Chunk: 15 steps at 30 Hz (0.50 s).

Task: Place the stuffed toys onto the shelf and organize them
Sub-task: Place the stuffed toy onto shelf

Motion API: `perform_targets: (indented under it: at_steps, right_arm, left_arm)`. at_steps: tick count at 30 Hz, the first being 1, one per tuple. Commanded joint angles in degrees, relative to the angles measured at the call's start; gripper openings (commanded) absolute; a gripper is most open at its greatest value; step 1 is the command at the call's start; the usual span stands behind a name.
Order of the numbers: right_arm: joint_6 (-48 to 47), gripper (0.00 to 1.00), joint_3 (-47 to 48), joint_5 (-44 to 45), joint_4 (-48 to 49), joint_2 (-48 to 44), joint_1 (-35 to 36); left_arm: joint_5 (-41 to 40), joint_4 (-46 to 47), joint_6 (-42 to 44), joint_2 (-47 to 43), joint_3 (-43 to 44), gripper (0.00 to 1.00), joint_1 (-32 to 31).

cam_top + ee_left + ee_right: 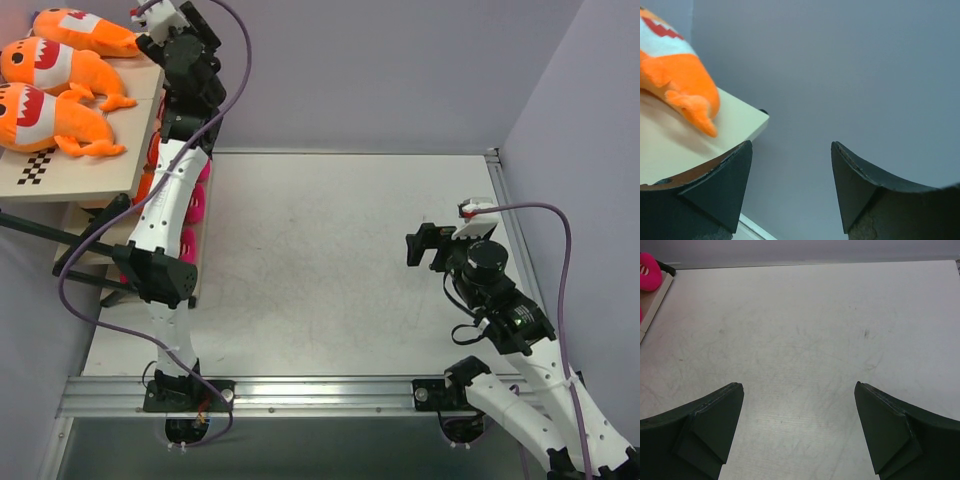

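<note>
Top external view: three orange plush sharks with white toothy mouths (pixel 55 65) lie on the top cream board of the black-framed shelf (pixel 90 175).
My left fingers (pixel 715 190) stand apart and empty, just beside the farthest shark. My right fingers (pixel 705 430) are spread wide above the white surface (pixel 330 260). Pink plush toys (pixel 197 205) sit on a lower tier.

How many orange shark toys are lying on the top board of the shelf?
3, side by side: back shark, middle shark, front shark. Others may be hidden past the picture's edge.
</note>
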Motion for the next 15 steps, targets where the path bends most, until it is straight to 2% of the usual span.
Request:
perform_targets:
  at_steps: [1, 4, 8, 15]
  right_arm:
    - [-0.41, 1.0, -0.03, 1.49, 2.04, 1.18, 0.38]
    - [-0.32, 0.99, -0.38, 1.84, 2.22, 1.79, 0.38]
    - [-0.32, 0.99, -0.56, 1.41, 2.57, 3.02, 0.38]
    - [-0.32, 0.99, -0.73, 1.67, 2.31, 4.87, 0.38]
  left_arm:
    - [1.04, 4.4, 12.13, 2.5, 6.36, 0.73, -2.43]
    - [3.85, 3.43, 16.69, 5.75, 10.15, 0.74, -2.52]
    - [6.06, 7.01, 24.61, 8.65, 11.3, 0.75, -2.52]
    - [3.79, 12.74, 36.4, 11.91, 10.51, 0.81, -2.0]
